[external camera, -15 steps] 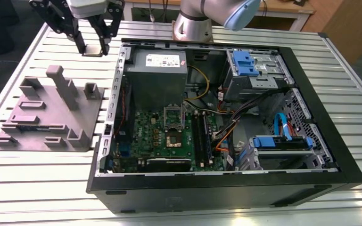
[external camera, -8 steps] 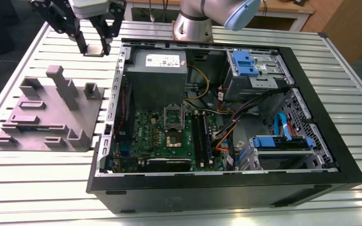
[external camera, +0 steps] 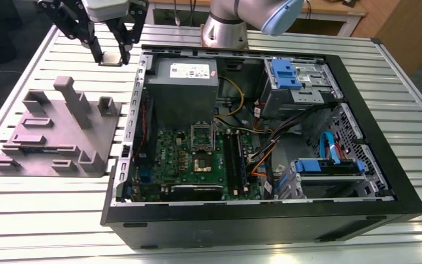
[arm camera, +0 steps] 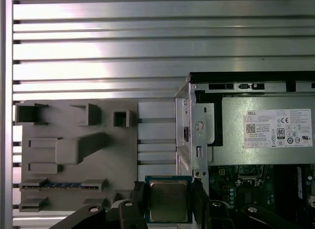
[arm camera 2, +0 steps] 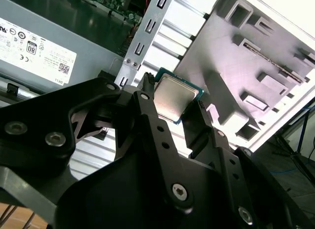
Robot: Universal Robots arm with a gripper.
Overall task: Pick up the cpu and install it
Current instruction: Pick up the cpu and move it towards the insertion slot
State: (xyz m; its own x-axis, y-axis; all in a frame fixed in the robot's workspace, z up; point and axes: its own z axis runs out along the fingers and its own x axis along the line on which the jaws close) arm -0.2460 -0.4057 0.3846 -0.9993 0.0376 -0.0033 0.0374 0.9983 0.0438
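Second wrist view, we see our fingers (arm camera 2: 146, 105) clamped on the cpu (arm camera 2: 176, 97) at two opposite edges, held above the worktop (external camera: 35, 220), just outside the case (external camera: 270, 225) wall

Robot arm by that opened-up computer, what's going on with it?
The arm's gripper is shut on the cpu, a small silvery chip, and holds it in the air above the slatted table, between the grey parts holder and the open computer case. The chip is not yet on the green motherboard inside the case.
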